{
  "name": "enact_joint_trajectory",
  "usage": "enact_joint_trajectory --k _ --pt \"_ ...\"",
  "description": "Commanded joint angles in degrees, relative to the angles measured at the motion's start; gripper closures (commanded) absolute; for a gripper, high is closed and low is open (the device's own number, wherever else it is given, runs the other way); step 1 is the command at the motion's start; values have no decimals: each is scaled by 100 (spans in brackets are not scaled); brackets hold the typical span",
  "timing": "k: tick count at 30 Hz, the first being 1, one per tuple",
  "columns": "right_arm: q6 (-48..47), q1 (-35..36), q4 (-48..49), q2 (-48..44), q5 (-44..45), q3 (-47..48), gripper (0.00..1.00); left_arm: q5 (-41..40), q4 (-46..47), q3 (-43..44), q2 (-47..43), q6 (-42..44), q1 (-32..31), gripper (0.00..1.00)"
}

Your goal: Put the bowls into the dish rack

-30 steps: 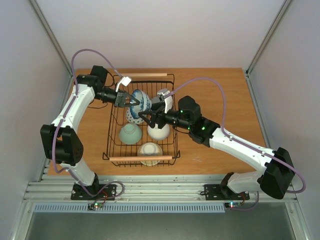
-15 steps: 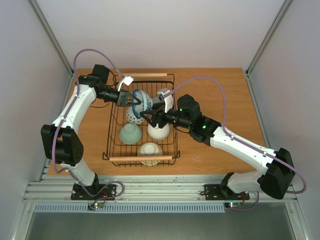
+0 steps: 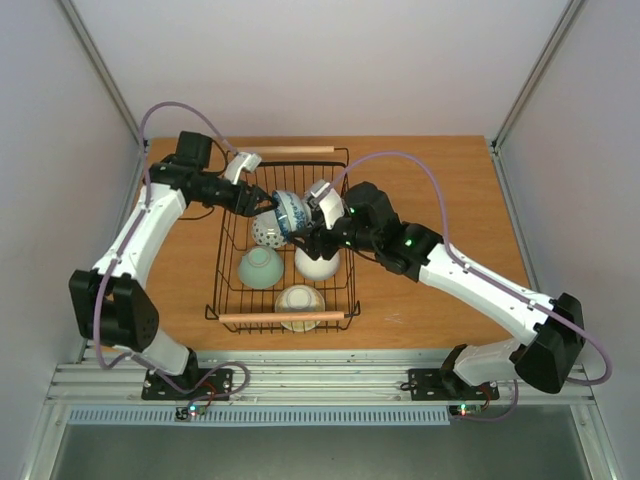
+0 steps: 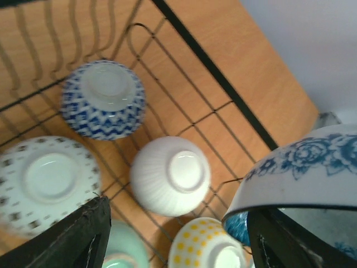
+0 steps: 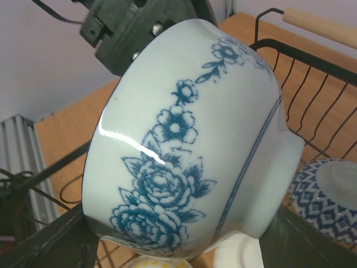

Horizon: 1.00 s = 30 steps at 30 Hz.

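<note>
Apparently last bowl in hand: floral bowl (image 3: 293, 212) aloft over far half of dish rack (image 3: 245, 318), gripped across its sides by right gripper (image 3: 308, 232) jaws. Left gripper (image 3: 262, 203) jaws spread, one finger at rim. Next, by judgement: lowering foot-up into a gap among upturned bowls (image 3: 260, 267). Against a second ago: bowl shifted slightly right, right gripper nearer.

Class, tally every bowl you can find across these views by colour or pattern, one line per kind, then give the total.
Blue-and-white: 2, the floral bowl and the zigzag bowl
Plain white: 1, the ribbed bowl
White with dark speckles: 1, the speckled bowl
White with yellow dots: 1, the yellow-dotted bowl
Pale green: 1, the green bowl
Total: 6
</note>
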Motion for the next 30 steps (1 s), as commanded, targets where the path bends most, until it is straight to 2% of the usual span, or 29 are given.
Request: enact_joint_trajectory --k 1,4,7,11,14,20,30 --pt "-1020 -2 -683 232 -152 597 99 -1491 1213 -422 -707 -445 113 31" --pt "-1658 -2 -1209 468 -283 874 99 -1828 1391 -526 -884 -583 216 30" --pt "-2423 -9 -1580 612 -433 1017 99 -1817 1416 -541 -948 -669 281 29" --pt "-3099 -53 -2321 791 -927 1368 99 -1791 1430 -545 -954 -706 353 29" --pt "-3722 -82 -2400 716 -1564 1228 99 -1774 1445 -558 -915 -732 380 28" --pt "-4020 -125 -3136 1290 -2061 1998 99 -1720 1405 -521 -825 -728 394 28" --pt "-4456 -208 -3659 2552 -2337 3001 99 -1757 1391 -522 -860 -706 434 28"
